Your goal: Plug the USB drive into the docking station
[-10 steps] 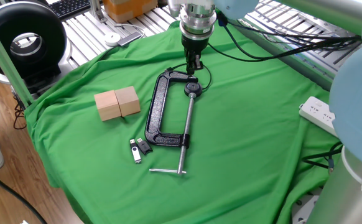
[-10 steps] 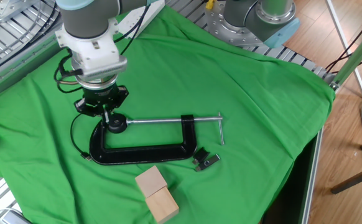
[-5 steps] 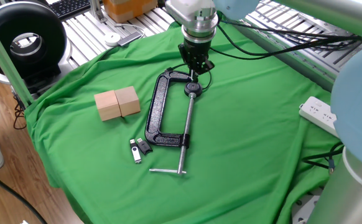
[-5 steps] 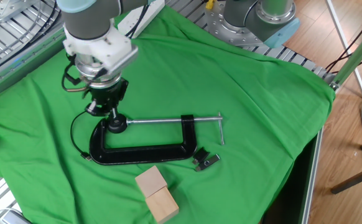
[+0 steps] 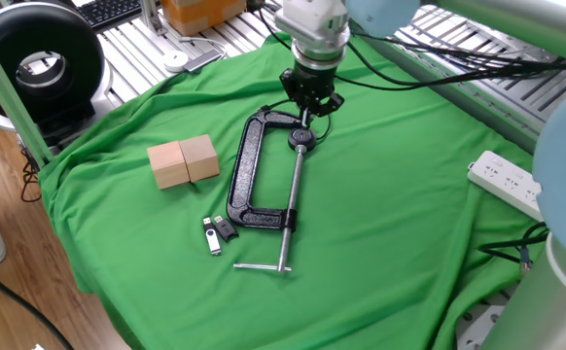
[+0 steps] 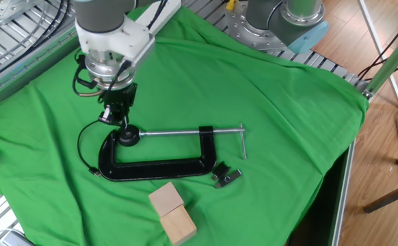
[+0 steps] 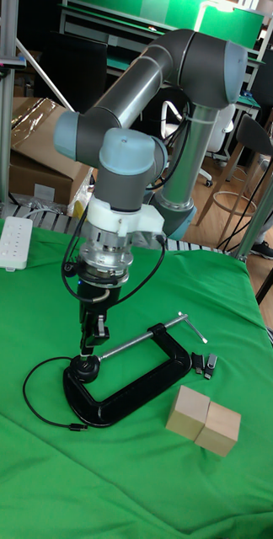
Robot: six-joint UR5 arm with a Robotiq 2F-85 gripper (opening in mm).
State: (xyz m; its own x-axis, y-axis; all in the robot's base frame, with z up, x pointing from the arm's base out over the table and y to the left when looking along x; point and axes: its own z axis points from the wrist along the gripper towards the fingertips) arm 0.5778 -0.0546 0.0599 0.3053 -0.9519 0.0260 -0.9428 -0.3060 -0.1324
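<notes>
A small silver-and-black USB drive [image 5: 212,238] lies on the green cloth [image 5: 390,224], touching a small black piece [image 5: 226,229] whose nature I cannot tell. The same pair shows in the other fixed view, USB drive [image 6: 230,178], and in the tall view, USB drive [image 7: 211,341]. The docking station shows in every view. My gripper [image 5: 306,114] [image 6: 120,123] [image 7: 87,335] hangs far from the drive, just above the round black docking station held in a black C-clamp [image 5: 249,175]. Its fingers look pressed together and a thin pale piece shows between them.
The C-clamp [image 6: 158,167] lies flat between gripper and drive. A thin black cable [image 6: 83,145] loops beside the clamp's pad end. Two wooden blocks [image 5: 184,160] sit left of the clamp. A white power strip [image 5: 502,180] lies at the cloth's right edge.
The wrist has turned about its own axis and the gripper has shifted slightly sideways over the clamp's pad end. The USB drive, clamp and blocks have stayed put.
</notes>
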